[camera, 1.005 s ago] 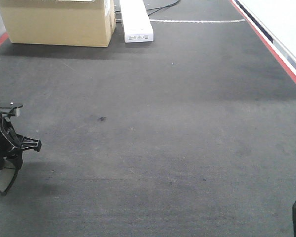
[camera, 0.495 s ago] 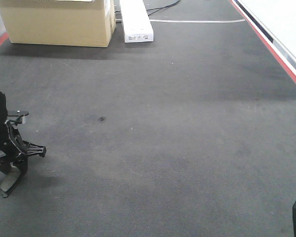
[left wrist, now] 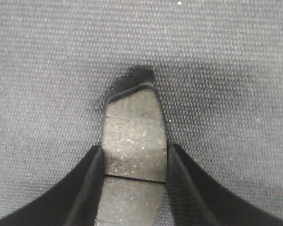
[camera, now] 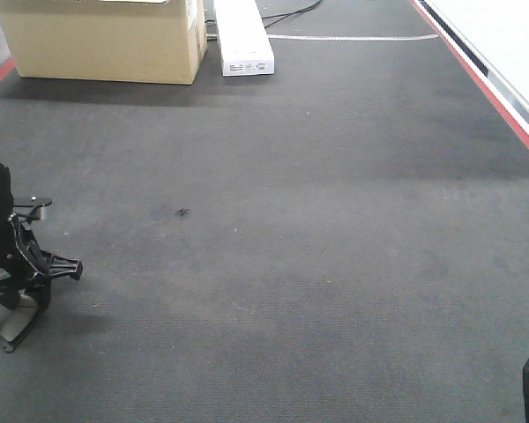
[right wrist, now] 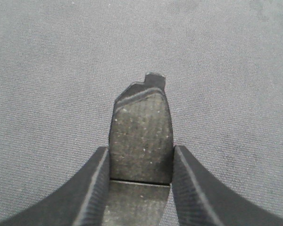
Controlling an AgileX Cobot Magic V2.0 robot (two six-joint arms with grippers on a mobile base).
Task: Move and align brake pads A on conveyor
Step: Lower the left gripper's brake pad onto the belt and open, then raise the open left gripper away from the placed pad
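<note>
Two brake pads are in view, one per hand, and no others show; the left hand (left wrist: 134,150) is clamped on the first brake pad (left wrist: 132,125), its two fingers pressing the long edges, the grey friction face and central groove turned to the camera; the right hand (right wrist: 140,150) grips the second brake pad (right wrist: 141,125) in the same way, the black backing-plate tab sticking out past the tip; the second pad hangs clear of the one conveyor (camera: 317,247), and I cannot tell whether the first pad's tip touches the belt. In the front view the left hand sits at the lower left edge with its pad and the pad's shadow in view. One cardboard box (camera: 106,40) and one white carton (camera: 242,35) stand side by side at the far end; one red strip (camera: 502,110) runs along the right edge. Against a second ago the left hand has shifted slightly rightward into frame; since half a second ago nothing has moved.
</note>
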